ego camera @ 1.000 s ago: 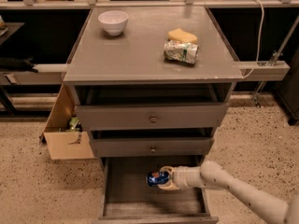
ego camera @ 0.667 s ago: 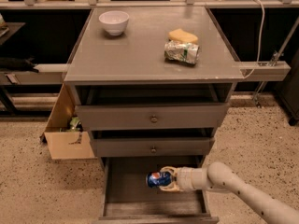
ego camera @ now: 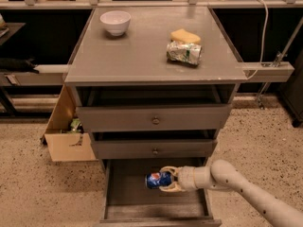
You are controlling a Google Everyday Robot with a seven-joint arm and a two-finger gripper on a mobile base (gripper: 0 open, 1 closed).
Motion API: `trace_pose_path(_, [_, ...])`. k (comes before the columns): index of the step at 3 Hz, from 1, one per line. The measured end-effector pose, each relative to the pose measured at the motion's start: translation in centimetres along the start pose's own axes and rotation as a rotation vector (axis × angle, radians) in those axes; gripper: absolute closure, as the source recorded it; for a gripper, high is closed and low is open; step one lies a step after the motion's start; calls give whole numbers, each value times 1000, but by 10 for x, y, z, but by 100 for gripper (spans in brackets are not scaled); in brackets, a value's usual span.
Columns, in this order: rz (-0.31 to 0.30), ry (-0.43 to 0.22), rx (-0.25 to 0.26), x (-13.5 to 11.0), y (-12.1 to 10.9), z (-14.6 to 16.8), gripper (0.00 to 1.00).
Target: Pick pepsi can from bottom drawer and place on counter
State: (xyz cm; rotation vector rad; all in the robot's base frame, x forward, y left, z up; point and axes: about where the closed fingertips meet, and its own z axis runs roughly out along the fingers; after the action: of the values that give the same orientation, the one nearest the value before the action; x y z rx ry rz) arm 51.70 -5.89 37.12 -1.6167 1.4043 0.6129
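Note:
The pepsi can [ego camera: 155, 179], blue with a round red-white-blue logo, lies on its side in my gripper [ego camera: 165, 179] over the floor of the open bottom drawer [ego camera: 125, 205]. The gripper reaches in from the right on a pale arm, its fingers closed around the can's right end. The can is slightly above the drawer floor, below the front of the middle drawer. The grey counter [ego camera: 137, 51] lies above the drawers.
On the counter stand a white bowl [ego camera: 116, 22], a yellow sponge [ego camera: 185, 35] and a crushed green-and-white can [ego camera: 183, 53]. Two knobbed drawers [ego camera: 155, 120] are partly pulled out above the bottom one. A cardboard box [ego camera: 66, 129] sits left of the cabinet.
The gripper and the pepsi can have shifted a little to the left and slightly up inside the bottom drawer. Nothing on the counter has moved.

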Motion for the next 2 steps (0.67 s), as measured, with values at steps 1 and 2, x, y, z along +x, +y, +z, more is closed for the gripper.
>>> trace_pose_path(1, [-82, -136, -70, -66, -10, -9, 100])
trace_pose_path(2, [-185, -239, -127, -142, -20, -26, 100])
